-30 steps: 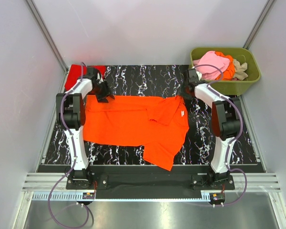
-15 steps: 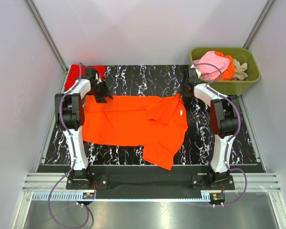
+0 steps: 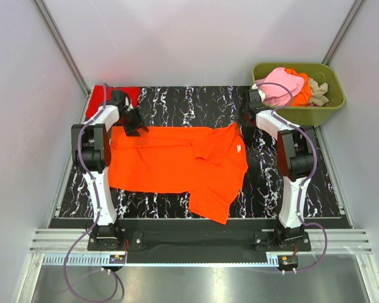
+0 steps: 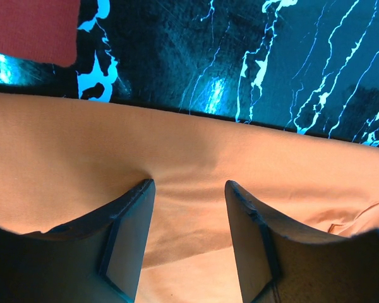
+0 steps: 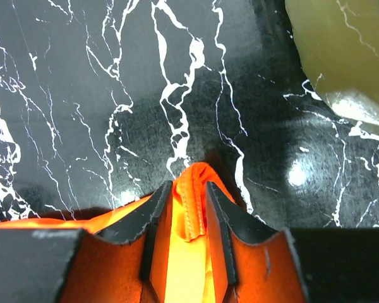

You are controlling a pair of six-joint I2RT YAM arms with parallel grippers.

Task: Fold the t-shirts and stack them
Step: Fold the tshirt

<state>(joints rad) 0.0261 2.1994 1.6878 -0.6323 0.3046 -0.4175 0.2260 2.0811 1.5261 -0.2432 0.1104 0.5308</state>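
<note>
Black marbled tabletop (image 3: 189,101) carries an orange shirt (image 3: 164,161) spread between two arms. Over the last second its far right corner has slid slightly toward the table's far edge, so the far hem looks straighter, ready for folding. Right gripper (image 5: 188,186) pinches that corner. Left gripper (image 4: 189,183), fingers spread, rests on the cloth just inside the hem, near a red shirt (image 3: 100,96).
</note>
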